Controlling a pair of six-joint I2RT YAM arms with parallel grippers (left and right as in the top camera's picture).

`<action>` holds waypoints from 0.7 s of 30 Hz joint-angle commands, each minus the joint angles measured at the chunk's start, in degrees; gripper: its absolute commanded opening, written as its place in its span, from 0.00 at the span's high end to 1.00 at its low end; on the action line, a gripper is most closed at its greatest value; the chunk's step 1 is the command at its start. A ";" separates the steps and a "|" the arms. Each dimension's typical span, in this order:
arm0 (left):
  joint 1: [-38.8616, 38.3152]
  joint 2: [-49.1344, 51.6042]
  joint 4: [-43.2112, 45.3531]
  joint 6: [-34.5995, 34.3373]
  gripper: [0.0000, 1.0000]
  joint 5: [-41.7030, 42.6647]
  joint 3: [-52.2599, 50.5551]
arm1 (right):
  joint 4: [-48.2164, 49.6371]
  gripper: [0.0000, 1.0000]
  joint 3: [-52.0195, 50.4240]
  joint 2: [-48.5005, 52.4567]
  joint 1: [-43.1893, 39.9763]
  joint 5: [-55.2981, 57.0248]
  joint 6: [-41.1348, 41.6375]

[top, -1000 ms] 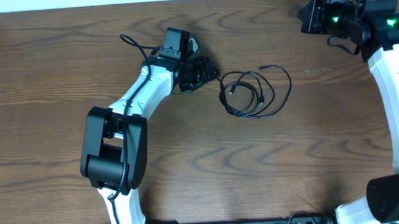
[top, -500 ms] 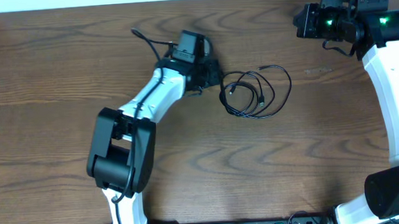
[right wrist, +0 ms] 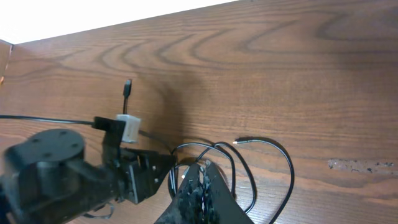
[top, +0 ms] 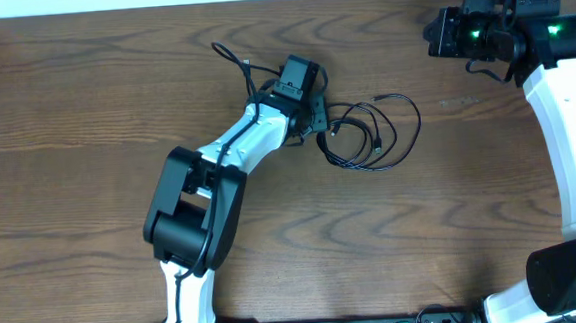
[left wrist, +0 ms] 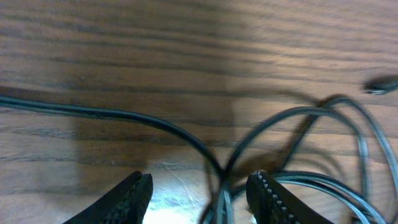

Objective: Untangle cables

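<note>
**Arm stretched to edge of cable coil, its partner folded at the far corner**

Seen from overhead, the left arm rises from its base at the near edge of the wooden table (top: 67, 145). It bends at a bulky black elbow and runs its white forearm diagonally away and to the right. Its wrist is angled so that the left gripper (top: 320, 114) meets the left rim of the black cable (top: 370, 136). This cable lies in a loose, flat coil of several overlapping loops near the middle of the table, with small plug ends showing inside the loops.

The left wrist camera looks down close to the wood. There the left gripper (left wrist: 200, 186) has its two ridged fingers (left wrist: 134, 196) standing apart. Blurred strands of the black cable (left wrist: 124, 116) cross in the gap between them. Whether the pads touch a strand cannot be told; nothing is pinched.

The right arm stands upright along the right side of the table, its white link curving up to a wrist at the far right corner. The right gripper (top: 440, 32) points left there, well apart from the coil. In its own camera the right gripper (right wrist: 199, 186) shows its fingers pressed together with nothing between them. Beyond them lie the black cable (right wrist: 291, 171) and the dark, blurred body of the left arm's wrist.
</note>
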 commanded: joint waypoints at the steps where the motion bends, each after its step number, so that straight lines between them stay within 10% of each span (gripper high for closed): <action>1: 0.04 1.11 0.61 0.52 0.49 -1.60 -0.02 | -0.35 0.99 0.04 0.22 0.28 0.04 -0.85; 21: -3.50 4.68 2.71 0.55 0.70 -6.36 -0.02 | -0.66 0.99 0.02 0.22 0.28 0.04 -1.29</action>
